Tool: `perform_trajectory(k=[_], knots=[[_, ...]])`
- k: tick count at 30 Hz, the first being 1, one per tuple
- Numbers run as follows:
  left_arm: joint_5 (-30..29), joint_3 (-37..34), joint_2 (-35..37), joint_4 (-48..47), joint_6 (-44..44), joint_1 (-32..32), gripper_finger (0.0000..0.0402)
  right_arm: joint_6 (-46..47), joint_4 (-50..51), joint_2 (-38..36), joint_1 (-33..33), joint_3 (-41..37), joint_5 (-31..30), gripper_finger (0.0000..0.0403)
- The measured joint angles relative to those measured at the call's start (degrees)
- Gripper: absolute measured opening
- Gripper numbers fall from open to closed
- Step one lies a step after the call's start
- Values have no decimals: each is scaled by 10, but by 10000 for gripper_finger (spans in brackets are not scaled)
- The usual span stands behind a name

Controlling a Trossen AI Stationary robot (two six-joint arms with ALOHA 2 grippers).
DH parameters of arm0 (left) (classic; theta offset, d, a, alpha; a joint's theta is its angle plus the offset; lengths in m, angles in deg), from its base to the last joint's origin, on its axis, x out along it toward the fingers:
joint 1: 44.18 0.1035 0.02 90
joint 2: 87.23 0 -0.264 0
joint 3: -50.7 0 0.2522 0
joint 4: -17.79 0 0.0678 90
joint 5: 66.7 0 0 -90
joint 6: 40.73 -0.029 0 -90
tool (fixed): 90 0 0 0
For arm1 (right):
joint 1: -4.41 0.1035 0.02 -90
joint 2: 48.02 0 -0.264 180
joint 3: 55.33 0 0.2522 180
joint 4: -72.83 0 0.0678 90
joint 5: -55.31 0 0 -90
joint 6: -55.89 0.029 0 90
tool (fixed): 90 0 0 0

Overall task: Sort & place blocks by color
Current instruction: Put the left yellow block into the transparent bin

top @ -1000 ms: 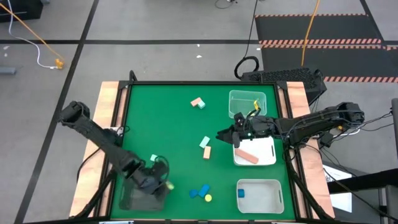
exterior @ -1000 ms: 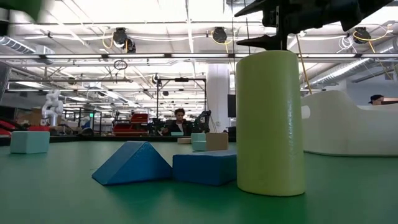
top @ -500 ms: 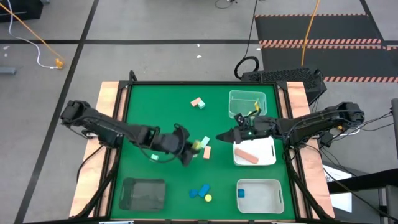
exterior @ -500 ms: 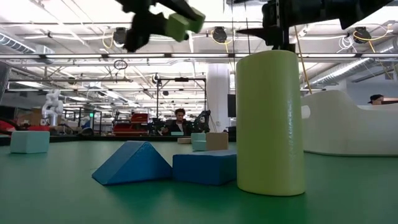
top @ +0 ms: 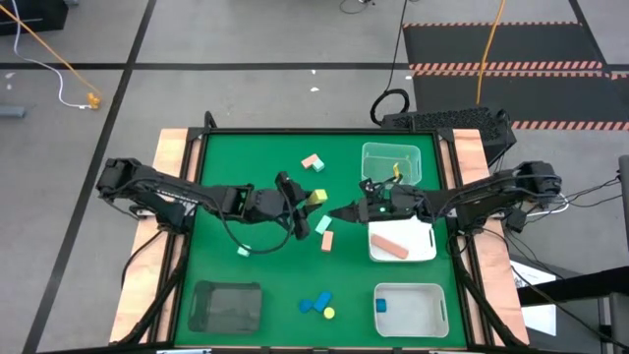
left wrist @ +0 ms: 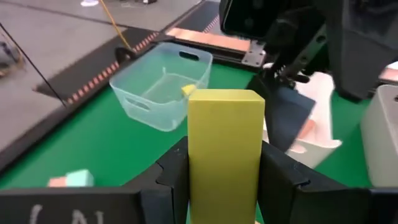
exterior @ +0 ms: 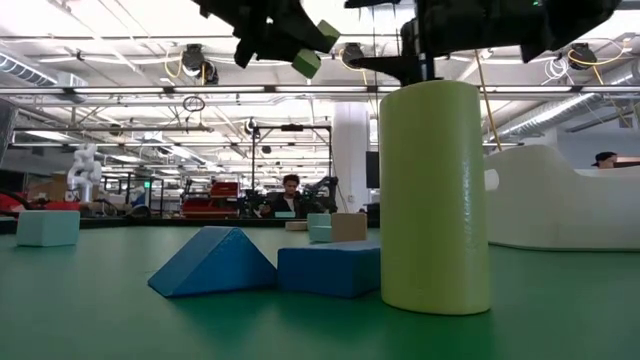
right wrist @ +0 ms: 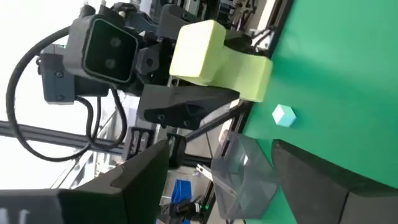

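Blocks: one yellow bar (left wrist: 224,146) in left gripper (top: 305,208), two blue pieces (top: 314,302) below.

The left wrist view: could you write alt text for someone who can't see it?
The left gripper holds a yellow bar block upright between its dark fingers, above the green table. Beyond it stands a clear tray with a small yellow piece inside, and the other arm is close ahead.

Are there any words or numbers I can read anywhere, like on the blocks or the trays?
None can be read. The yellow block held by the left gripper is plain, and so is the clear tray. White marks at the left wrist view's bottom edge are cut off and unreadable.
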Motion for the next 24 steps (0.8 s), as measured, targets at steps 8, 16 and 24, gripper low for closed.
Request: perform_trajectory(k=[8, 16, 24], knots=[[5, 0, 0, -83, -57, 13, 132, -8, -4, 66, -24, 54, 2, 283], [51, 0, 0, -119, -117, 15, 132, -9, 44, 107, -55, 82, 15, 283], [52, 0, 0, -128, -150, 47, 132, -20, 52, 110, -71, 91, 12, 277]])
